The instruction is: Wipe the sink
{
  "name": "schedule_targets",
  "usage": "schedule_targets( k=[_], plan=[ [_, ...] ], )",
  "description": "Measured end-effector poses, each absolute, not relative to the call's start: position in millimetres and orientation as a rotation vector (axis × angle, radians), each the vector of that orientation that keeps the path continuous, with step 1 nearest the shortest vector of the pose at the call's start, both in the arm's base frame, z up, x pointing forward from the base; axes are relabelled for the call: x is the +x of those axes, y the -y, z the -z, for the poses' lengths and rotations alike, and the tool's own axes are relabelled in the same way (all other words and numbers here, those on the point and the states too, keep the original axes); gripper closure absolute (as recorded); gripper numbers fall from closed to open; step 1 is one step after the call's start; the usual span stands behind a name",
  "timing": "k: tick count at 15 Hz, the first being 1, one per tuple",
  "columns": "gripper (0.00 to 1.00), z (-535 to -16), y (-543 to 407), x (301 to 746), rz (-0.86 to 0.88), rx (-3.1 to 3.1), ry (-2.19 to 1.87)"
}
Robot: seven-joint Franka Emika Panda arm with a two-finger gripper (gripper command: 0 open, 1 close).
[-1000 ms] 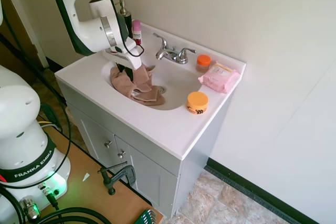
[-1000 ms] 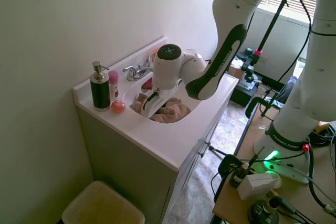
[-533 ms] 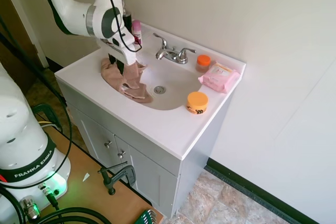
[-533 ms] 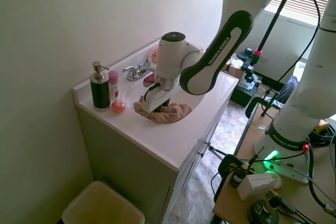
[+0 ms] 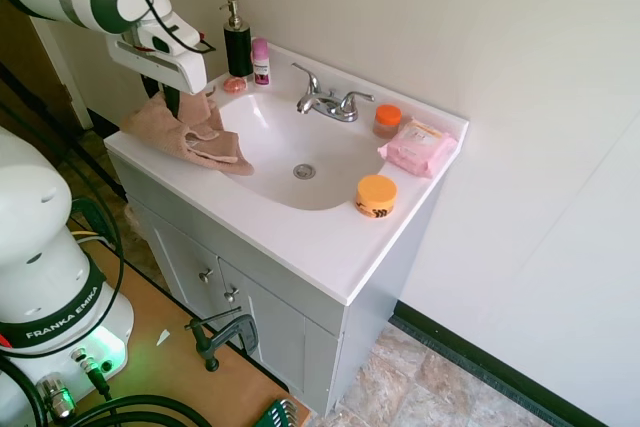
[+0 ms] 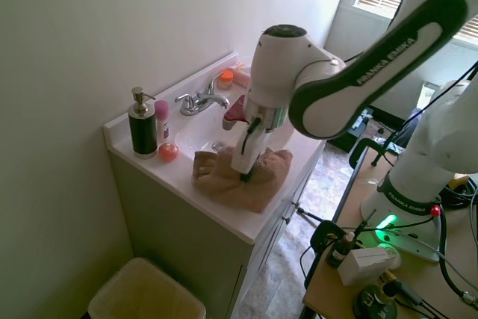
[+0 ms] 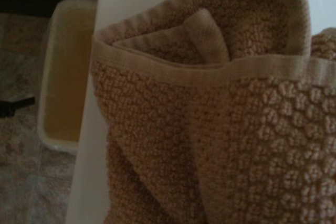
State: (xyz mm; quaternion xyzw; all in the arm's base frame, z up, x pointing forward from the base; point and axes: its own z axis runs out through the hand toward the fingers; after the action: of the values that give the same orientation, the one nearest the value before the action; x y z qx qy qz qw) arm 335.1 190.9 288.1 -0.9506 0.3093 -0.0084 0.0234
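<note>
Two high exterior views, opposite sides of sink (image 5: 300, 162), wrist view close on towel (image 7: 220, 129)

"FRANKA EMIKA" is printed in white on the black band around the base of the white robot arm (image 5: 45, 322), seen in the first exterior view; the same lettering runs along the black stripe of the arm's forearm (image 6: 388, 54) and on the base band (image 6: 409, 203) in the second exterior view. Dark marks on the orange jar (image 5: 376, 195) cannot be read.
</note>
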Motion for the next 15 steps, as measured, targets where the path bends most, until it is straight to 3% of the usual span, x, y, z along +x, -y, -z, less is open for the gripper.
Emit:
schedule_targets(
  k=[4,5,15],
  plan=[
    [1.00,-307.1,-213.6,315.4,-0.005,-3.002,-0.851],
    [0.00,-309.3,-218.5,310.9,-0.007,-3.012,-0.828],
    [0.00,-306.9,-212.0,313.9,0.023,-3.061,-0.817]
  ],
)
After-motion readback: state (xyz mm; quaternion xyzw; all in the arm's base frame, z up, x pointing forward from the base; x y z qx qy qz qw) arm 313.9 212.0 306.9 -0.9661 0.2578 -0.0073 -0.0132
